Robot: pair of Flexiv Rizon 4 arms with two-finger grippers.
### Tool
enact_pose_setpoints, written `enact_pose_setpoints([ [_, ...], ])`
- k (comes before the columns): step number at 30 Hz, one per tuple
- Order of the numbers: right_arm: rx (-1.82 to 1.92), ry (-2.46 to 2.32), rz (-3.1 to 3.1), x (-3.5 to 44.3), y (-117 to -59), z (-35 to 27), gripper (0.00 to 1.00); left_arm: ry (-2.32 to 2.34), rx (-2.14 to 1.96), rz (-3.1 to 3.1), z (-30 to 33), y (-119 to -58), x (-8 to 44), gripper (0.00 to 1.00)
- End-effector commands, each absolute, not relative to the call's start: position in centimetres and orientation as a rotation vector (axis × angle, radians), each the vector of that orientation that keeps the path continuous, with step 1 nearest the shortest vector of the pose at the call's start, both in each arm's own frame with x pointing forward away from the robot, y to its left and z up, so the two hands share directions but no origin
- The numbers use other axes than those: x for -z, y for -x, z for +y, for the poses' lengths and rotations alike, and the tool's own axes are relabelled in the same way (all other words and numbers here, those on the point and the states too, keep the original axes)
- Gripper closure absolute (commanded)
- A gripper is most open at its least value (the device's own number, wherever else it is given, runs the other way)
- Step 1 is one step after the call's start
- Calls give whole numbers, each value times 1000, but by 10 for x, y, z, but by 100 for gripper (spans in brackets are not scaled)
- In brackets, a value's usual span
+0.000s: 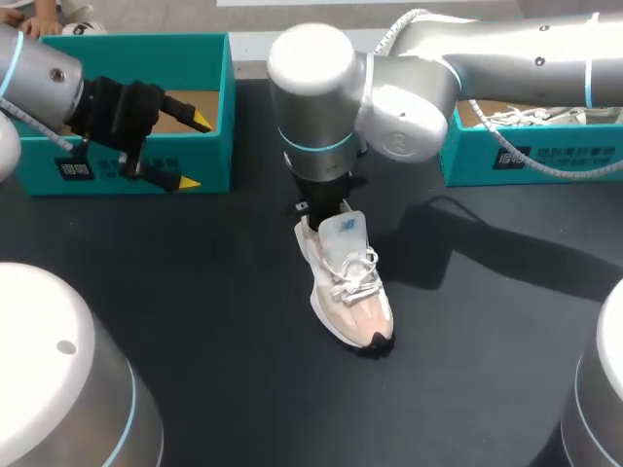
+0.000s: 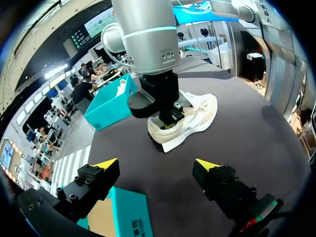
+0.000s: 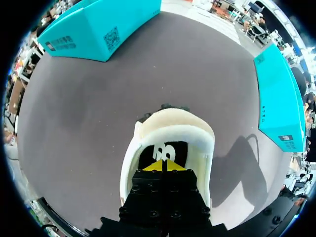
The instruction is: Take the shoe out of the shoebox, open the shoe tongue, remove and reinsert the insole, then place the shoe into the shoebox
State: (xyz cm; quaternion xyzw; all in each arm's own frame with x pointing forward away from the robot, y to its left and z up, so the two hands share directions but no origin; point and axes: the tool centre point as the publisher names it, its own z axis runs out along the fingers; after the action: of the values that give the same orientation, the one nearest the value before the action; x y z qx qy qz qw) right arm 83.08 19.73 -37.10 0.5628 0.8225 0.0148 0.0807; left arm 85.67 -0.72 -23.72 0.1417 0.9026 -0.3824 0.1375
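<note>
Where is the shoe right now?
In the head view the shoe stands on the table near the middle, between the left box and the right box, outside both; the right gripper is inside its heel end.

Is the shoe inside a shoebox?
No, the shoe stands out in the open on the dark table.

Bright, even overhead light; soft right arm (image 1: pixel 506 58) shadow on dark table (image 1: pixel 195 292) beside shoe (image 1: pixel 348 292).
</note>
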Motion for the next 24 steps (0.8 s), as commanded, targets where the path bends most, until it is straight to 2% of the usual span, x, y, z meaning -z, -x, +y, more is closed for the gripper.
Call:
enact_pose_setpoints([
  [1, 68, -1725, 2527, 344, -824, 186, 100, -411, 1104, 2613, -7, -857, 237, 0],
  [6, 244, -1789, 2592, 336, -801, 179, 100, -411, 1104, 2613, -7, -857, 237, 0],
  [12, 281, -1815, 2599, 342, -791, 176, 100, -411, 1104, 2613, -7, -857, 237, 0],
  [13, 291, -1829, 2611, 345, -790, 176, 90, -411, 1104, 2613, -7, -857, 237, 0],
  [14, 313, -1830, 2614, 345, -790, 176, 58, -411, 1104, 2613, -7, -857, 237, 0],
  [15, 304, -1834, 2609, 345, -789, 176, 4, -411, 1104, 2613, -7, -857, 237, 0],
  [16, 302, -1845, 2613, 345, -790, 177, 0, -411, 1104, 2613, -7, -857, 237, 0],
  [24, 299, -1830, 2682, 346, -790, 181, 0, -411, 1104, 2613, -7, -857, 237, 0],
])
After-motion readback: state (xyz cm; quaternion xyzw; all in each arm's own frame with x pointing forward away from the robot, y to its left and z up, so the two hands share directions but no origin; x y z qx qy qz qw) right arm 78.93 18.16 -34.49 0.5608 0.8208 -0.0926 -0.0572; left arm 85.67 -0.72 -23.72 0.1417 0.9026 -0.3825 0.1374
